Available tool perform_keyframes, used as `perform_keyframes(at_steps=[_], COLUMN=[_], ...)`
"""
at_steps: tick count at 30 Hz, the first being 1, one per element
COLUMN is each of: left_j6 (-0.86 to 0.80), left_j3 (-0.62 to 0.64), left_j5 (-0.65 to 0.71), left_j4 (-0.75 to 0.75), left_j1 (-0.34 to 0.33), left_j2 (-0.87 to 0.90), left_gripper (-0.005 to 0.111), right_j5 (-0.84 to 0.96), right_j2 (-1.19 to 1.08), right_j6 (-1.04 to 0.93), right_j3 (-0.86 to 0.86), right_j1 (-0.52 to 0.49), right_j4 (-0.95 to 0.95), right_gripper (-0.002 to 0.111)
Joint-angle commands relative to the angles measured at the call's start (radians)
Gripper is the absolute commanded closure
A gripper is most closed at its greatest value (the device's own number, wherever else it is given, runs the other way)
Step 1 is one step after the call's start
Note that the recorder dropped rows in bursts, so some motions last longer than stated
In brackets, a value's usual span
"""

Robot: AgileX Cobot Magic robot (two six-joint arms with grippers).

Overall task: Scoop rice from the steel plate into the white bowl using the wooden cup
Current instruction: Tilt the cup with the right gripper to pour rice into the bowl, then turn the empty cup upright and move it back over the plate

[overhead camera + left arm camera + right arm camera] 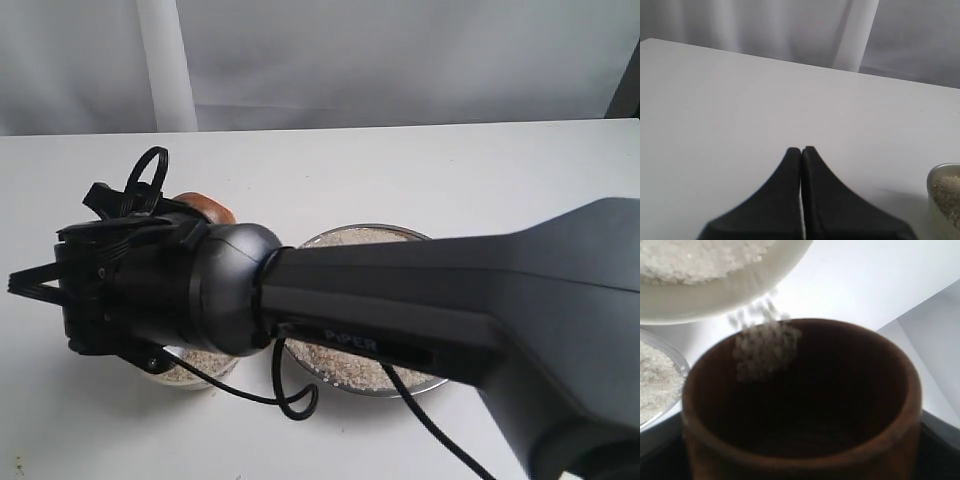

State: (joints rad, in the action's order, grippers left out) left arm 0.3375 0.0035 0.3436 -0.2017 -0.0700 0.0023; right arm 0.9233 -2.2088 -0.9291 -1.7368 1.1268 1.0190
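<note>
My right gripper (180, 222) reaches across to the left and is shut on the wooden cup (207, 208), held tilted above the white bowl (190, 372). In the right wrist view the cup (800, 410) fills the frame with its dark inside showing. A few grains of rice (765, 347) are blurred in the air at its rim. The bowl (725, 295) beyond it holds rice (695, 257). The steel plate (330, 372) with rice (350, 238) lies under the right arm, mostly hidden. My left gripper (801, 150) is shut and empty over bare table.
The right arm's thick black body (450, 300) covers the middle of the exterior view, with a loose black cable (290, 400) hanging from it. The bowl's rim (940, 175) shows at the edge of the left wrist view. A pale curtain (320, 60) backs the white table (90, 430).
</note>
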Motion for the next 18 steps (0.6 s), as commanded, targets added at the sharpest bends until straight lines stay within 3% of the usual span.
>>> perform_keyframes(at_steps=[1,18], left_j6=[0.002,0.002], left_j3=[-0.004,-0.004], left_j5=[-0.006,-0.006], left_j4=[0.005,0.005], left_j1=[0.0,0.0], left_j2=[-0.002,-0.002], left_gripper=[0.107,0.107], right_j5=[0.011,0.023], right_j2=[0.003,0.003], right_j6=[0.0,0.068], right_j3=[-0.004,-0.004], right_j1=[0.001,0.01], right_j4=[0.022,0.016], right_gripper=[0.108,0.108])
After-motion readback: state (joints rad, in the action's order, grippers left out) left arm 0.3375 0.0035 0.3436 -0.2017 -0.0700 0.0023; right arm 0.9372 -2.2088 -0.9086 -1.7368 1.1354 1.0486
